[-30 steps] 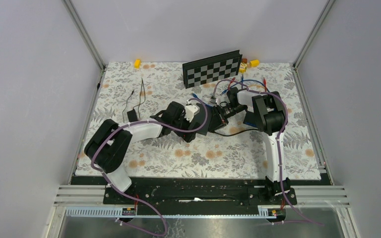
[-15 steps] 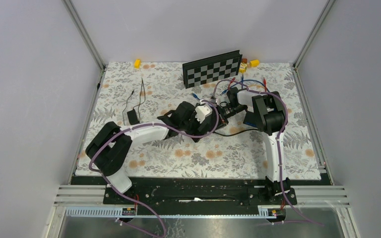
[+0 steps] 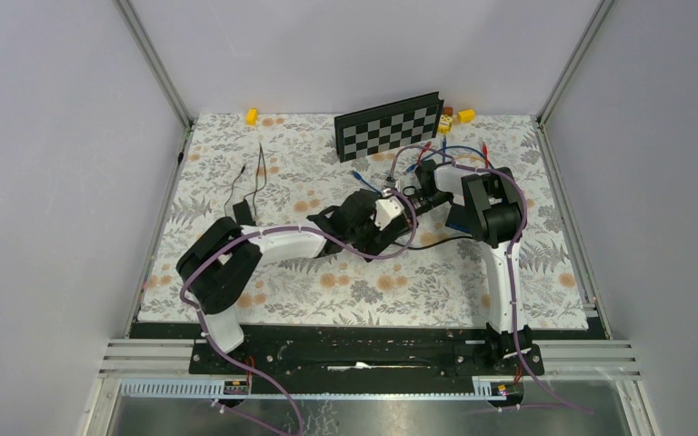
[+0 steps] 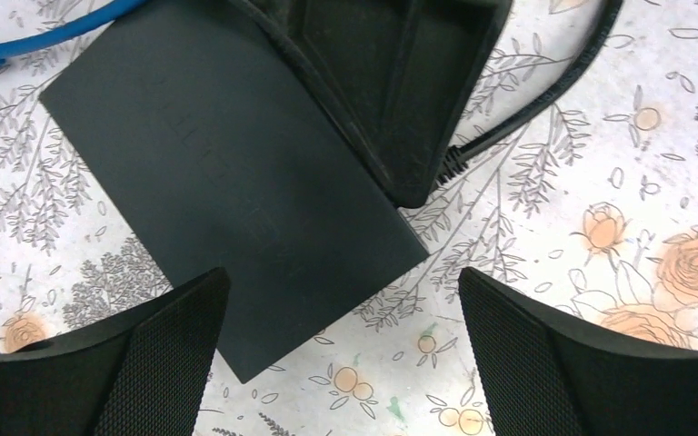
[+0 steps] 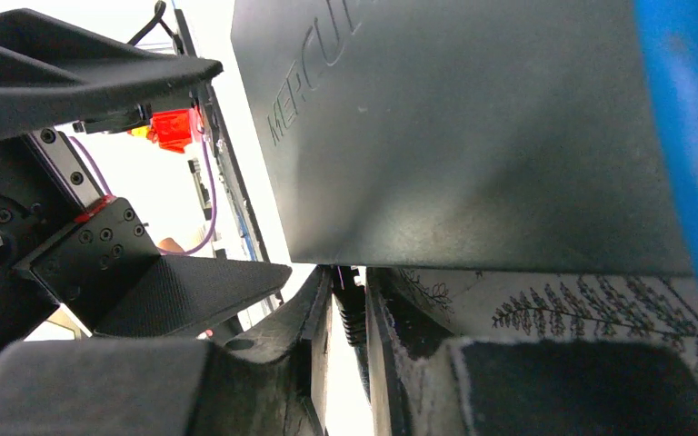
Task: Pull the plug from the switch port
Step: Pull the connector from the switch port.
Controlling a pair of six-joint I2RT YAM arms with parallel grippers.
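Nearest the bases, the left arm extended over the floral-patterned tablecloth (image 3: 345, 291) toward the middle of the table. The left gripper (image 4: 341, 300) stood wide open, one textured black finger on either side of the near corner of the flat black plastic switch box (image 4: 227, 209), which lay flat on the cloth. At one edge of the box, the right gripper (image 5: 349, 291) was pinched tight on the black ribbed plug (image 4: 451, 162). Its round black cable (image 4: 545, 82) curved away, and the fingers hid the port itself. A blue cable (image 4: 27, 41) ran past the box's far corner. Farthest back were a black-and-white chessboard (image 3: 389, 125) and a small yellow block (image 3: 252, 116)
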